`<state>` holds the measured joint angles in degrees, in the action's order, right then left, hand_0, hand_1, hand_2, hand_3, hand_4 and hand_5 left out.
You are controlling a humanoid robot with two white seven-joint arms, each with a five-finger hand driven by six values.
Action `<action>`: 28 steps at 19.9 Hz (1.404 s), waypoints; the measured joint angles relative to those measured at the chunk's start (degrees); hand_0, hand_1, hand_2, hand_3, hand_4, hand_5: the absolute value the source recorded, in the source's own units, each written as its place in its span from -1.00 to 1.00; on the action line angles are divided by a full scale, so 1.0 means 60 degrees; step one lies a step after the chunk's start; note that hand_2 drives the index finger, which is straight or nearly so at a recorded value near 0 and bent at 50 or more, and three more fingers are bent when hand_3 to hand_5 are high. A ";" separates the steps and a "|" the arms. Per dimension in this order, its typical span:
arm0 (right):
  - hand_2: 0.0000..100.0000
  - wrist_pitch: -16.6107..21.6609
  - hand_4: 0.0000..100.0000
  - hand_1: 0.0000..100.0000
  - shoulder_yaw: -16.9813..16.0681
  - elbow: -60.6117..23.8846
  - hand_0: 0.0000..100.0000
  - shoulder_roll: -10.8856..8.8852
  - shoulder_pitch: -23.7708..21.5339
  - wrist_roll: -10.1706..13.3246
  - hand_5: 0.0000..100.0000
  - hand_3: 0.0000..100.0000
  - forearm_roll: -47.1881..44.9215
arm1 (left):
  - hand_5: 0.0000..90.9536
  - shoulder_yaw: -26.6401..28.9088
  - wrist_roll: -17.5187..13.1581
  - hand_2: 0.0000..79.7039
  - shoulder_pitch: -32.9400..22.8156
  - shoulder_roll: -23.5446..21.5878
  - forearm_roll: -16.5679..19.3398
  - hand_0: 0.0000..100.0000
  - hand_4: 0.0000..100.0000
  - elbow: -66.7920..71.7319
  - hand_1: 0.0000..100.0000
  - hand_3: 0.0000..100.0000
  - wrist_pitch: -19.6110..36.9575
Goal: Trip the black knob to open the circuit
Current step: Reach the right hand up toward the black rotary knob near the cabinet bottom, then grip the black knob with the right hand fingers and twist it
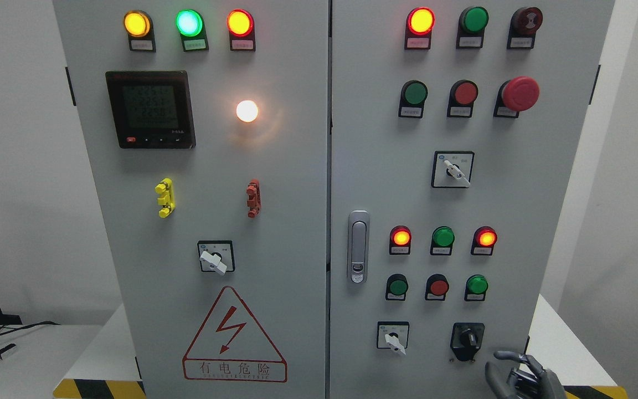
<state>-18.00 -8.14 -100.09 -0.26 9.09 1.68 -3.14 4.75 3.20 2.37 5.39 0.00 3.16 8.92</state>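
right hand [521, 377]: fingers loosely spread, empty, just below black knob [467, 337] | cabinet [274, 221] on white surface [551, 343] | pale walls

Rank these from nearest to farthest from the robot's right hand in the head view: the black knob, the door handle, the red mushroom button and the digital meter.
Measured from the right hand, at the lower right:
1. Black knob, just above-left of the hand.
2. Door handle, centre of the cabinet.
3. Red mushroom button, upper right.
4. Digital meter, upper left.
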 measured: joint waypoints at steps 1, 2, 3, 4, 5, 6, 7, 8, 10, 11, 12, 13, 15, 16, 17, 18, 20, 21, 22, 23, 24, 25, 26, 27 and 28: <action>-0.12 0.0000 0.81 0.71 0.0020 0.0022 -0.08 0.0003 0.0030 0.0000 0.74 1.00 0.0010 | -1.00 0.0000 0.0000 -1.00 0.0000 0.0000 0.0000 -0.76 -1.00 0.0000 -0.22 -1.00 0.0000; -0.12 0.0000 0.81 0.71 0.0040 0.0045 -0.08 0.0005 0.0064 -0.0001 0.74 1.00 0.0018 | -1.00 0.0000 0.0000 -1.00 0.0000 0.0000 0.0000 -0.76 -1.00 0.0000 -0.22 -1.00 0.0000; -0.11 0.0000 0.81 0.70 0.0059 0.0066 -0.07 0.0008 0.0098 -0.0004 0.74 1.00 0.0027 | -1.00 0.0000 0.0000 -1.00 0.0000 0.0000 0.0000 -0.76 -1.00 0.0000 -0.22 -1.00 0.0000; -0.11 -0.0018 0.81 0.70 0.0079 0.0090 -0.07 0.0011 0.0134 -0.0015 0.74 1.00 0.0035 | -1.00 0.0000 0.0000 -1.00 0.0000 0.0000 0.0000 -0.76 -1.00 0.0000 -0.22 -1.00 0.0000; -0.10 -0.0028 0.81 0.70 0.0102 0.0114 -0.07 0.0015 0.0165 -0.0026 0.74 1.00 0.0042 | -1.00 0.0000 0.0000 -1.00 0.0000 0.0000 0.0000 -0.76 -1.00 0.0000 -0.22 -1.00 0.0000; -0.07 -0.0048 0.81 0.70 0.0127 0.0138 -0.06 0.0019 0.0201 -0.0035 0.74 1.00 0.0046 | -1.00 0.0000 0.0000 -1.00 0.0000 0.0000 0.0000 -0.76 -1.00 0.0000 -0.22 -1.00 0.0000; -0.06 -0.0055 0.81 0.69 0.0146 0.0158 -0.06 0.0020 0.0228 -0.0040 0.74 1.00 0.0050 | -1.00 0.0000 0.0000 -1.00 0.0000 0.0000 0.0000 -0.76 -1.00 0.0000 -0.22 -1.00 0.0000; -0.04 -0.0063 0.81 0.69 0.0167 0.0180 -0.06 0.0022 0.0253 -0.0041 0.74 1.00 0.0052 | -1.00 0.0000 0.0000 -1.00 0.0000 0.0000 0.0000 -0.76 -1.00 0.0000 -0.22 -1.00 0.0000; 0.00 -0.0064 0.82 0.68 0.0211 0.0216 -0.05 0.0024 0.0290 -0.0006 0.75 1.00 0.0067 | -1.00 0.0000 0.0000 -1.00 0.0000 0.0000 0.0000 -0.76 -1.00 0.0000 -0.22 -1.00 0.0000; 0.01 -0.0064 0.82 0.68 0.0230 0.0231 -0.06 0.0026 0.0301 0.0000 0.75 1.00 0.0085 | -1.00 0.0000 0.0000 -1.00 0.0000 0.0000 0.0000 -0.76 -1.00 0.0000 -0.22 -1.00 0.0000; 0.01 -0.0065 0.82 0.67 0.0249 0.0245 -0.07 0.0027 0.0313 0.0000 0.75 1.00 0.0140 | -1.00 0.0000 0.0000 -1.00 0.0000 0.0000 0.0000 -0.76 -1.00 0.0000 -0.22 -1.00 0.0000; 0.02 -0.0065 0.82 0.67 0.0263 0.0257 -0.07 0.0028 0.0324 0.0004 0.75 1.00 0.0201 | -1.00 0.0000 0.0000 -1.00 0.0000 0.0000 0.0000 -0.76 -1.00 0.0000 -0.22 -1.00 0.0000; 0.05 -0.0065 0.82 0.67 0.0295 0.0281 -0.08 0.0031 0.0340 0.0012 0.75 1.00 0.0305 | -1.00 0.0000 0.0000 -1.00 0.0000 0.0000 0.0000 -0.76 -1.00 0.0000 -0.22 -1.00 0.0000; 0.06 -0.0065 0.82 0.67 0.0310 0.0289 -0.09 0.0033 0.0348 0.0013 0.75 1.00 0.0337 | -1.00 0.0000 0.0000 -1.00 0.0000 0.0000 0.0000 -0.76 -1.00 0.0000 -0.22 -1.00 0.0000; 0.07 -0.0065 0.82 0.67 0.0320 0.0298 -0.09 0.0034 0.0355 0.0013 0.75 1.00 0.0367 | -1.00 0.0000 0.0000 -1.00 0.0000 0.0000 0.0000 -0.76 -1.00 0.0000 -0.22 -1.00 0.0000; 0.07 -0.0068 0.82 0.67 0.0332 0.0307 -0.09 0.0035 0.0360 0.0013 0.75 1.00 0.0390 | -1.00 0.0000 0.0000 -1.00 0.0000 0.0000 0.0000 -0.76 -1.00 0.0000 -0.22 -1.00 0.0000; 0.06 -0.0072 0.82 0.67 0.0351 0.0326 -0.10 0.0036 0.0370 0.0013 0.75 1.00 0.0429 | -1.00 0.0000 0.0000 -1.00 0.0000 -0.0001 0.0000 -0.76 -1.00 0.0000 -0.22 -1.00 0.0000; 0.06 -0.0072 0.82 0.67 0.0358 0.0341 -0.10 0.0037 0.0373 0.0014 0.75 1.00 0.0445 | -1.00 0.0000 0.0000 -1.00 0.0000 -0.0001 0.0000 -0.76 -1.00 0.0000 -0.22 -1.00 0.0000; 0.06 -0.0072 0.83 0.66 0.0368 0.0354 -0.10 0.0037 0.0376 0.0014 0.75 1.00 0.0457 | -1.00 0.0000 0.0000 -1.00 0.0000 -0.0001 0.0000 -0.76 -1.00 0.0000 -0.22 -1.00 0.0000; 0.05 -0.0073 0.83 0.66 0.0372 0.0364 -0.10 0.0037 0.0379 0.0014 0.76 1.00 0.0466 | -1.00 0.0000 0.0000 -1.00 0.0000 -0.0001 0.0000 -0.76 -1.00 0.0000 -0.22 -1.00 0.0000; 0.04 -0.0073 0.83 0.66 0.0378 0.0377 -0.11 0.0038 0.0380 0.0014 0.76 1.00 0.0478 | -1.00 0.0000 0.0000 -1.00 0.0000 -0.0001 0.0000 -0.76 -1.00 0.0000 -0.22 -1.00 0.0000; 0.04 -0.0073 0.83 0.66 0.0384 0.0384 -0.11 0.0038 0.0383 0.0014 0.76 1.00 0.0485 | -1.00 0.0000 0.0000 -1.00 0.0000 -0.0001 0.0000 -0.76 -1.00 0.0000 -0.22 -1.00 0.0000; 0.04 -0.0073 0.83 0.66 0.0387 0.0398 -0.11 0.0038 0.0386 0.0014 0.76 1.00 0.0490 | -1.00 0.0000 0.0000 -1.00 0.0000 -0.0001 0.0000 -0.76 -1.00 0.0000 -0.22 -1.00 0.0000; 0.03 -0.0072 0.83 0.66 0.0389 0.0407 -0.12 0.0039 0.0390 0.0014 0.76 1.00 0.0495 | -1.00 0.0000 0.0000 -1.00 0.0000 -0.0001 0.0000 -0.76 -1.00 0.0000 -0.22 -1.00 0.0000; 0.03 -0.0072 0.83 0.66 0.0392 0.0416 -0.12 0.0039 0.0393 0.0014 0.76 1.00 0.0499 | -1.00 0.0000 0.0000 -1.00 0.0000 -0.0001 0.0000 -0.76 -1.00 0.0000 -0.22 -1.00 0.0000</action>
<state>-18.43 -5.79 -97.59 -0.03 11.45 1.76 -0.14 4.75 3.20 2.37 5.38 0.00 3.16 8.92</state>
